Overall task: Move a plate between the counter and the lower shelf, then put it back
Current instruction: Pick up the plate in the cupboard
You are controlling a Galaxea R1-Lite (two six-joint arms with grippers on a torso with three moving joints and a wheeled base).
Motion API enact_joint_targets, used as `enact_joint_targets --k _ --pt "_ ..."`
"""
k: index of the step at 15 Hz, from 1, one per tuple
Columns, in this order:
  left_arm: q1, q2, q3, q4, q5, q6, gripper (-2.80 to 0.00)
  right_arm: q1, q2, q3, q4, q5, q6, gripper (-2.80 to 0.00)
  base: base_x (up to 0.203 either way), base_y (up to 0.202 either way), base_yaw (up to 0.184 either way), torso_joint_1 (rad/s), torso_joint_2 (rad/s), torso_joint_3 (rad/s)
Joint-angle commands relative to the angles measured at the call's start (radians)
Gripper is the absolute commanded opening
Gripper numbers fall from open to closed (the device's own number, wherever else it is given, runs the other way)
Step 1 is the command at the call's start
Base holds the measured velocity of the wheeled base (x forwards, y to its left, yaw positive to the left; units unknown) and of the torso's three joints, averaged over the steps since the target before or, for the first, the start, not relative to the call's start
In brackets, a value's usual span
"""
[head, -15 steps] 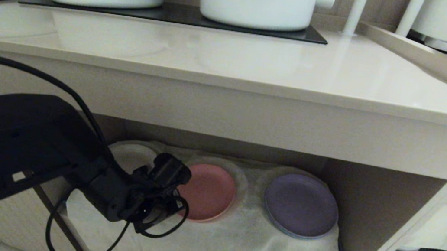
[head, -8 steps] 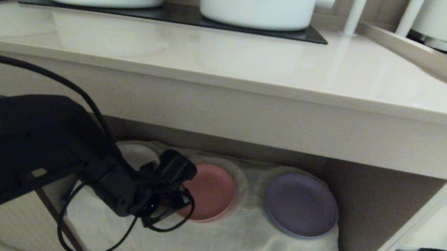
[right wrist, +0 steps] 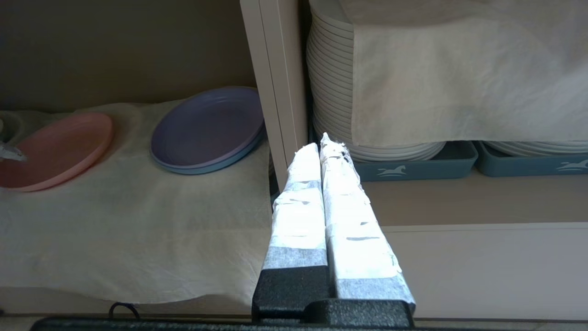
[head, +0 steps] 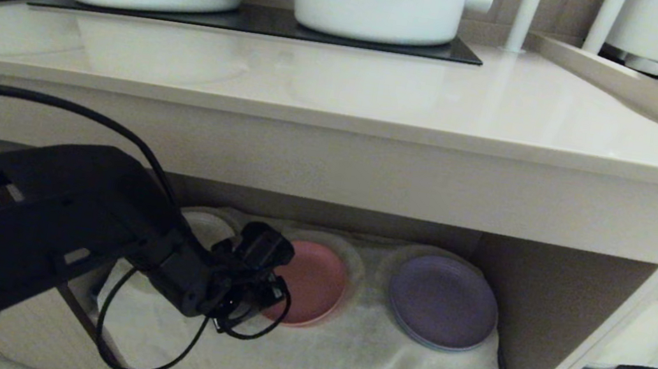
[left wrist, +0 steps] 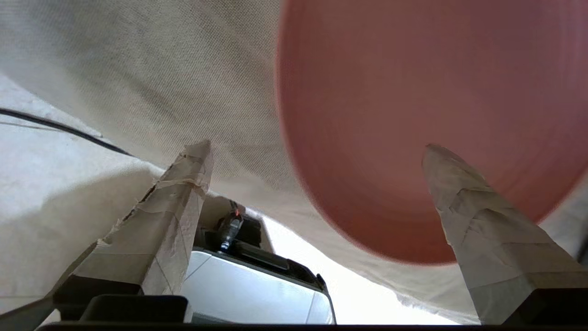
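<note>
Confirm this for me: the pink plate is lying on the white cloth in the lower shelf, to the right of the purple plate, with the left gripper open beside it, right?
Not quite. The pink plate lies to the left of the purple plate, as the head view shows. The rest holds: it lies on the white cloth in the lower shelf, with the left gripper open beside it.

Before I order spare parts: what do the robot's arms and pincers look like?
The left arm is matte black and boxy, with black cables looping around its wrist. The left pincer has two tapered fingers wrapped in beige masking tape on black bases. The right pincer has similar tapered fingers in whitish tape, frayed at the tips, on black mounts.
</note>
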Motion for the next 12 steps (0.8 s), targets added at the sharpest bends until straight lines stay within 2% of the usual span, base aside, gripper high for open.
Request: enact_joint_targets --k 1,12 --pt "0.000 0.018 -0.011 -0.001 0.003 -0.005 0.00 0.000 0.000 0.000 0.000 0.000 0.000 -2.80 0.000 0.000 0.000 0.000 0.00 0.000" --pt "0.000 0.041 -0.036 0.000 0.008 -0.005 0.00 0.000 0.000 0.000 0.000 0.000 0.000 -2.80 0.000 0.000 0.000 0.000 0.00 0.000"
